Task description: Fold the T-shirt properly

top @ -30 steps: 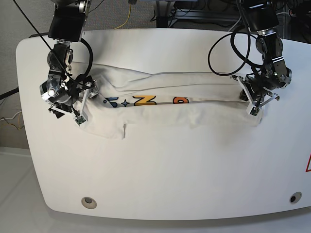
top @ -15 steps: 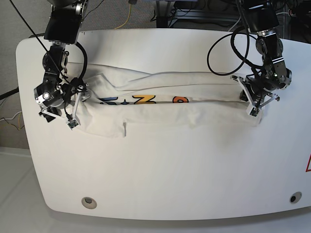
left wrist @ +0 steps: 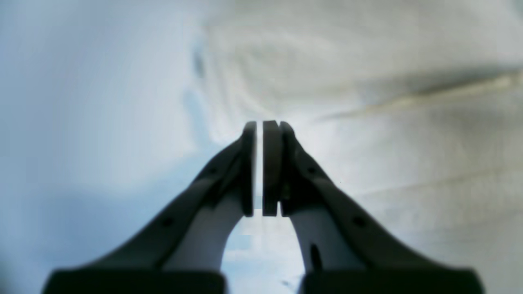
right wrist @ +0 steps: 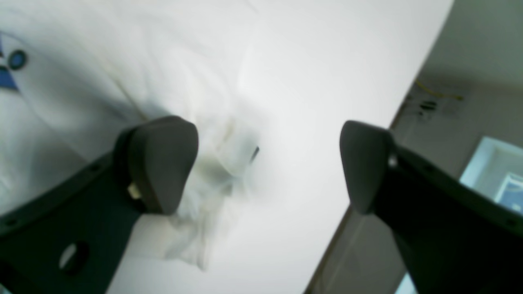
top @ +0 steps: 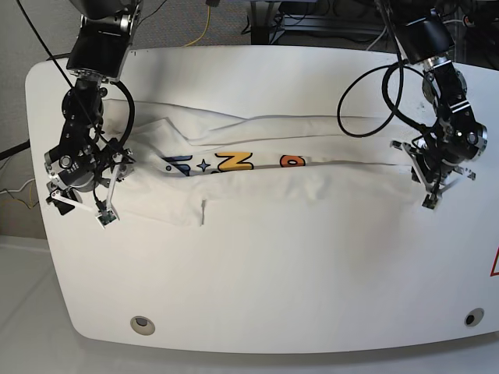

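Two arms (top: 92,93) are showing black housings with silver-grey joints. Black cables (top: 366,86) are looping loose beside each forearm. Right gripper (right wrist: 269,163) is wearing dark grey, rounded, teardrop-shaped pads (right wrist: 161,163) on black fingers pierced with round holes. Left gripper (left wrist: 258,167) is showing flat dark pads on black fingers with whitish inner faces and small screw holes.

We can read very little. On the T-shirt (top: 257,183), the strip of print showing between the folds gives us one clear orange-yellow letter shape that reads as "N" or "Z" (top: 235,161), with a small dark star beside it and part of a round orange letter (top: 291,161) that we cannot make out. At the counter's (top: 273,296) right edge we see a corner of a red sign (top: 494,263), its wording out of view. The wrist views give us no legible text.
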Controlling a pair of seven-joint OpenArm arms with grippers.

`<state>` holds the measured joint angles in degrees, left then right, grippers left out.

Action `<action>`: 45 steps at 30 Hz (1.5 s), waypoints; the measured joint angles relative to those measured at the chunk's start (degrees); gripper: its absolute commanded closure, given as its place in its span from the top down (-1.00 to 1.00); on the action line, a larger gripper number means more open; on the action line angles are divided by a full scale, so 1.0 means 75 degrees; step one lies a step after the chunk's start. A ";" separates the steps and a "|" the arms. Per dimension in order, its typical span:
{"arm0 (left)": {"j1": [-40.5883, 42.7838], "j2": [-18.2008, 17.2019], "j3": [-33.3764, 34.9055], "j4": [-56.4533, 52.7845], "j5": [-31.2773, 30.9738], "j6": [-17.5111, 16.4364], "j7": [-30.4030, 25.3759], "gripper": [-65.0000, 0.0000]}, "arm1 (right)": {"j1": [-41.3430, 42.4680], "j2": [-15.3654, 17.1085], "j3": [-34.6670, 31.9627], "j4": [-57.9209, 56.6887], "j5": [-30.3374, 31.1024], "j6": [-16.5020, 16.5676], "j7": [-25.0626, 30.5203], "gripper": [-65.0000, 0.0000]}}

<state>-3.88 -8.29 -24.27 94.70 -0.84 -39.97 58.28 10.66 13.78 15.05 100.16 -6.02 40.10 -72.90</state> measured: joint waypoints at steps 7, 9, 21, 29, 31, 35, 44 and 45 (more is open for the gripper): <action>-0.0446 0.0006 0.0029 0.0370 -0.0070 0.0003 0.0393 -0.94 | 0.0408 -0.0017 -0.0006 0.0213 0.0029 -0.0003 -0.0379 0.72; -0.0460 0.0000 0.0026 0.0370 -0.0064 0.0003 0.0539 -0.94 | 0.0469 -0.0058 -0.0003 0.0219 0.0029 -0.0003 -0.0385 0.72; -0.0350 0.0015 0.0012 0.0367 -0.0038 0.0000 0.0629 -0.94 | 0.1326 -0.0772 0.0446 -0.1139 0.0038 0.0003 -0.0067 0.72; -0.0181 0.0015 0.0006 0.0367 -0.0038 0.0000 0.0635 -0.94 | 0.1821 -0.1093 0.1288 -0.2562 0.0003 0.0003 0.0458 0.72; -0.0181 0.0015 0.0009 0.0367 -0.0038 -0.0003 0.0632 -0.94 | 0.1967 -0.1099 0.1475 -0.2917 0.0003 -0.0003 0.0583 0.72; -0.0201 -0.0076 0.0020 0.0367 -0.0061 -0.0003 0.0627 -0.94 | 0.2232 -0.1090 0.1988 -0.3506 0.0006 -0.0003 0.1003 0.72; -0.0198 -0.0166 0.0000 0.0367 -0.0035 0.0000 0.0632 -0.94 | 0.2430 -0.0962 0.2559 -0.4468 -0.0023 -0.0006 0.1585 0.72; -0.0201 -0.0169 0.0003 0.0367 -0.0035 0.0000 0.0629 -0.94 | 0.2445 -0.0950 0.2617 -0.4564 -0.0023 -0.0006 0.1629 0.72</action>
<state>-5.39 -9.56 -24.25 97.45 -1.10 -39.97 63.00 28.99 6.66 34.68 65.93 -6.20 40.05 -60.69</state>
